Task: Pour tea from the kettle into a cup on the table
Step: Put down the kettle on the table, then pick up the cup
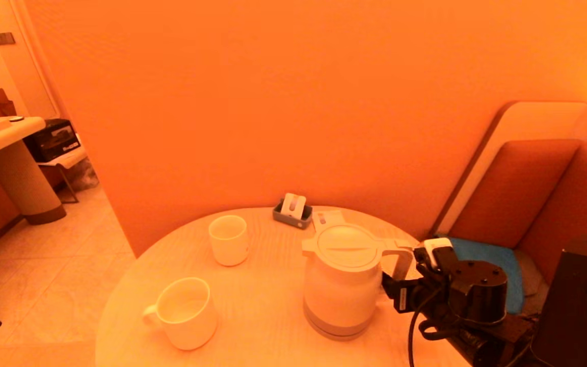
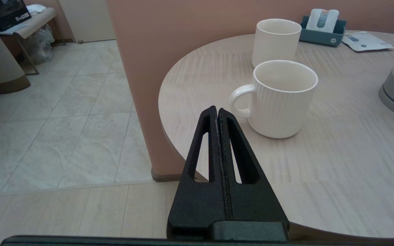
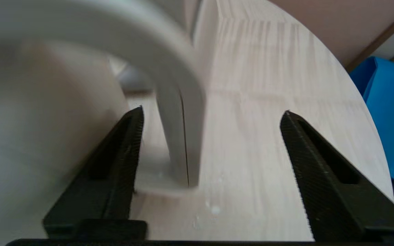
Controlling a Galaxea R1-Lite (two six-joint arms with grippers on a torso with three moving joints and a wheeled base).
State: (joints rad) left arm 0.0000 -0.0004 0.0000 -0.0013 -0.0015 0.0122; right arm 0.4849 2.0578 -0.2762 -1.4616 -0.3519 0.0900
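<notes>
Right gripper (image 3: 210,114) spread around kettle (image 1: 342,280) handle at frame centre-right — just released; lift and pour into cup (image 1: 228,239) done, backing away remains — left gripper (image 2: 217,111) pressed together, parked

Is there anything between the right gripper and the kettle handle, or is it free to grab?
Nothing visible blocks it. The right gripper is open, and the handle of the kettle already sits between its fingers, nearer one finger, with only bare table around it.
</notes>
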